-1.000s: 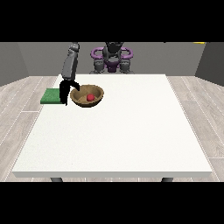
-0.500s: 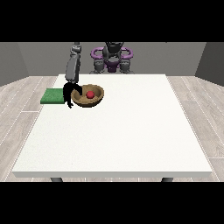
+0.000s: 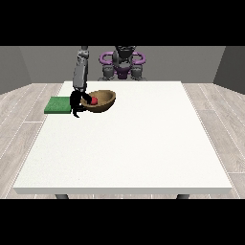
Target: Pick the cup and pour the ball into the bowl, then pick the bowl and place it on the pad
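Since the earlier frame, round brown wooden bowl (image 3: 99, 101) lifted and tilted by black hand at view's left (image 3: 76, 102), fingers curled on its rim. Red ball (image 3: 94, 100) inside: pour done. Flat green pad (image 3: 59, 105) at nine o'clock; placing remains.

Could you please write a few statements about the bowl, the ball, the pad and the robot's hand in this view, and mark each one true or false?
1. The red ball lies inside the brown bowl. True.
2. The bowl rests fully on the green pad. False: it sits to the right of the pad as the view shows it, over the white table.
3. The hand at the view's left is at the bowl's rim on the pad side. True.
4. The green pad lies in the middle of the table. False: it lies at the table's left edge as seen here.
5. A cup stands beside the bowl. False: no cup shows in this view.
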